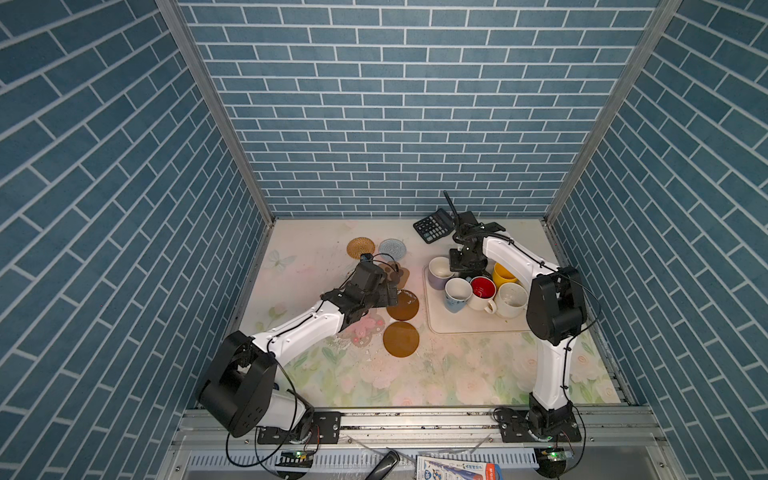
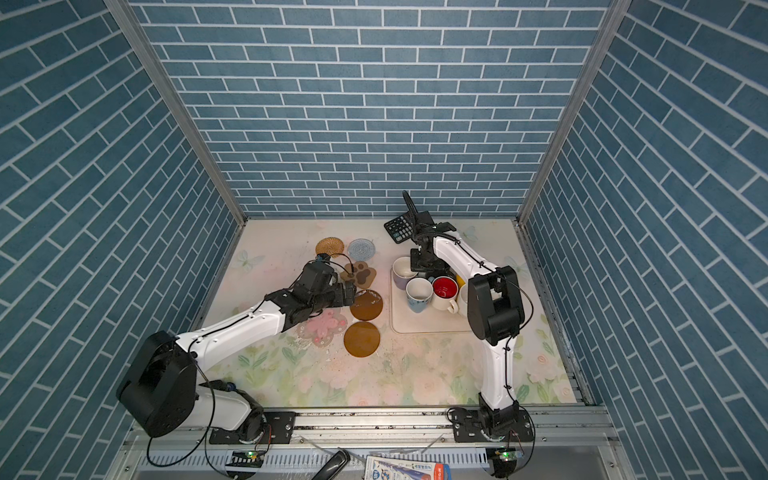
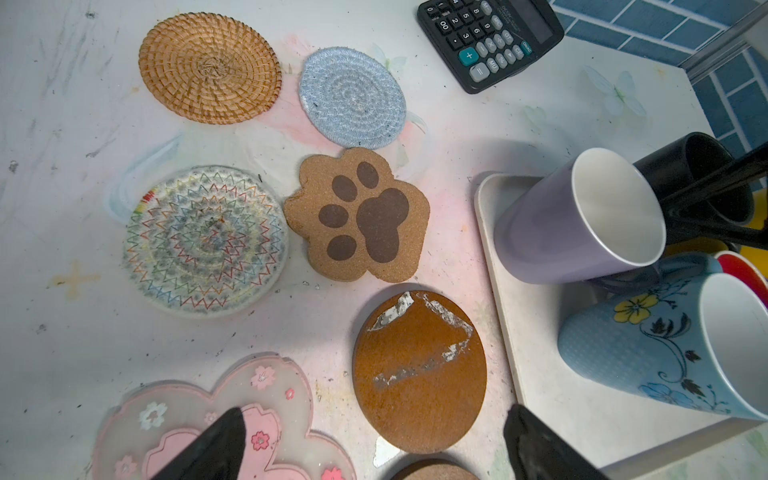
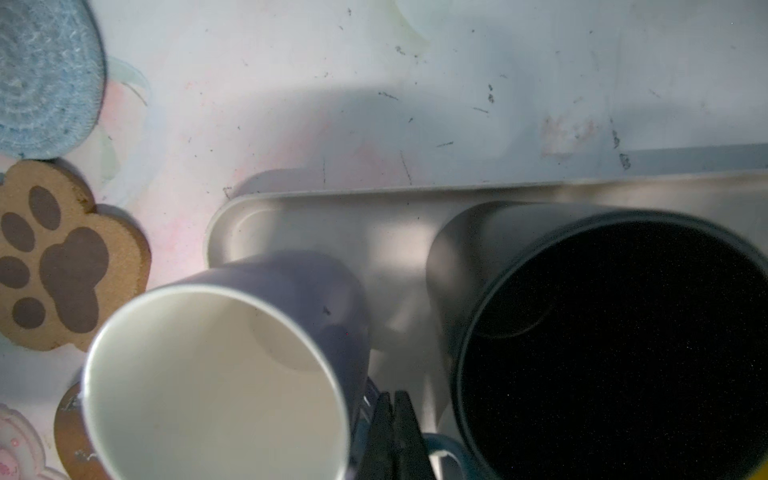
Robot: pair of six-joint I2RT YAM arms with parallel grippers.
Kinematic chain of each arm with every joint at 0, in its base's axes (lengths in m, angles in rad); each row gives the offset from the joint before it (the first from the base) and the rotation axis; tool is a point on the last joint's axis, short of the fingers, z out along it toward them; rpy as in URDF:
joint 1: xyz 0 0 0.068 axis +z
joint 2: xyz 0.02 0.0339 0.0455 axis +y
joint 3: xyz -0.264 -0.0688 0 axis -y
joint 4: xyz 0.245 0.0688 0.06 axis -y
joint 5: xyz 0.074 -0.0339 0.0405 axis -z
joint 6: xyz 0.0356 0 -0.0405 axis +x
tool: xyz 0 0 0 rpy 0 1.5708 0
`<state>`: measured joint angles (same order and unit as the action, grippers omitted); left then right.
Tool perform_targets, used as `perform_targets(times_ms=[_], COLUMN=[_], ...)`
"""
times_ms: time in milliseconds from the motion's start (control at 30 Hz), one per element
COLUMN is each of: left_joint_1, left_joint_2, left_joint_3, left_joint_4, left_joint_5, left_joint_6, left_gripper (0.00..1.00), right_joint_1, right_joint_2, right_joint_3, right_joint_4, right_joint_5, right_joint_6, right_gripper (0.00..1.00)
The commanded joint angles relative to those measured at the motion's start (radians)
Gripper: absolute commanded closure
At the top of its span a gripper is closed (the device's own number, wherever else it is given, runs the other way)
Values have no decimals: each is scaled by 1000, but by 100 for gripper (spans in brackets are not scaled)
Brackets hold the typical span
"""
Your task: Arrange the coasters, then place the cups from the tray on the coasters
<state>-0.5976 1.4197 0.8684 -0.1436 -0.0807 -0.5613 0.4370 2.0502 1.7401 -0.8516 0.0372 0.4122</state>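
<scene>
Found left gripper [image 3: 376,411] spread wide over amber coaster [image 3: 419,370], holding nothing. Found right gripper [image 4: 395,419] clenched between lavender cup [image 4: 216,382] and black cup [image 4: 602,345]; grasp unclear. Noted cups [image 1: 482,291] on tray [image 4: 266,224], coasters [image 1: 360,247] laid out beside it.

Cell enclosed on three sides by blue brick-pattern walls [image 1: 83,166] with white grout, back wall [image 1: 395,124] rising beyond the right gripper [image 4: 393,405], aluminium corner posts [image 1: 220,116] at the joins; tabletop [image 1: 415,374] a scuffed pale floral print with butterflies, aluminium rail [image 1: 415,419] along its near edge; light even, shadows soft.
</scene>
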Motion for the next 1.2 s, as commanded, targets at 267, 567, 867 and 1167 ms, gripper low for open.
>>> perform_targets(times_ms=[267, 567, 867, 1167], left_joint_1=[5, 5, 8, 21], left_joint_2=[26, 49, 64, 66], left_joint_3=[-6, 7, 36, 57], left_joint_4=[2, -3, -22, -34], left_joint_5=[-5, -10, -13, -4], left_joint_6=[5, 5, 11, 8], left_gripper=[2, 2, 3, 5], right_joint_1=[-8, -8, -9, -6], right_joint_2=[117, 196, 286, 381], right_joint_3=[134, 234, 387, 565], right_joint_4=[-12, -24, -54, -90], right_joint_5=[-29, -34, -60, -120], right_joint_6=[-7, -25, -54, -71], right_gripper=[100, 100, 100, 100])
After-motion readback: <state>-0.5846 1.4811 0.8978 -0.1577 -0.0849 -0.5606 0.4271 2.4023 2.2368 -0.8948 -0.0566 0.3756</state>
